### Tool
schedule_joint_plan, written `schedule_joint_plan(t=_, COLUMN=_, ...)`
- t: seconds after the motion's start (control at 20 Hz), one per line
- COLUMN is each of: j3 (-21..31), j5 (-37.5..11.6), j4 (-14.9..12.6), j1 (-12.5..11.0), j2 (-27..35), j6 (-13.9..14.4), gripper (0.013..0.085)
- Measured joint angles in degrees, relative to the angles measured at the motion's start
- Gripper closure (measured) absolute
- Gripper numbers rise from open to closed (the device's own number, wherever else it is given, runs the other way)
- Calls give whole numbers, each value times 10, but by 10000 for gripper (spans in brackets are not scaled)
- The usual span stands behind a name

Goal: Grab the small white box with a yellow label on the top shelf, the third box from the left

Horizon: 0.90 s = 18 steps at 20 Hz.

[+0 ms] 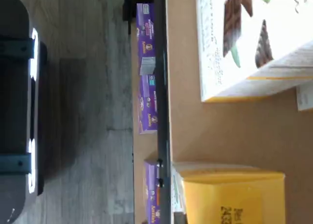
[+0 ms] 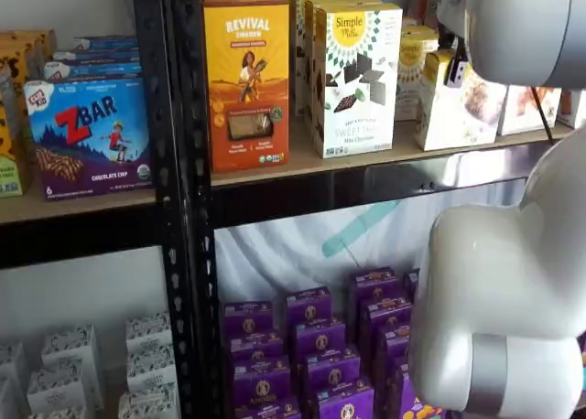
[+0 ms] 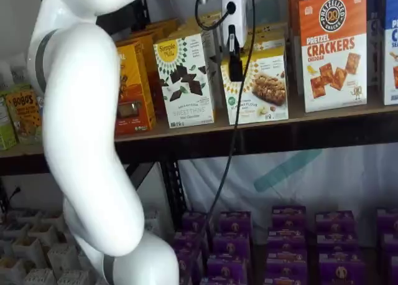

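Note:
The small white box, cream with a yellow top band, stands on the top shelf to the right of the taller Simple Mills box. My gripper hangs from above with its black fingers closed over the box's upper left part, shut on it. In a shelf view the small white box is mostly in view, only its top corner hidden by the white arm. The wrist view shows the box's yellow top on the tan shelf board.
An orange-yellow Revival box stands left of the Simple Mills box. Pretzel cracker boxes stand to the right. Purple boxes fill the lower shelf. The arm's white links and a black cable hang in front.

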Motion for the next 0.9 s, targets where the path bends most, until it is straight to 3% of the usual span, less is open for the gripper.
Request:
schedule_joint_plan(t=0.5, j3=25, j5=90, j4=13, j1=-9, j2=-61, j6=3, gripper=650)
schedule_joint_plan(t=0.9, j3=87, j5=124, j4=-7, j1=15, j2=-141, j6=25, gripper=650)
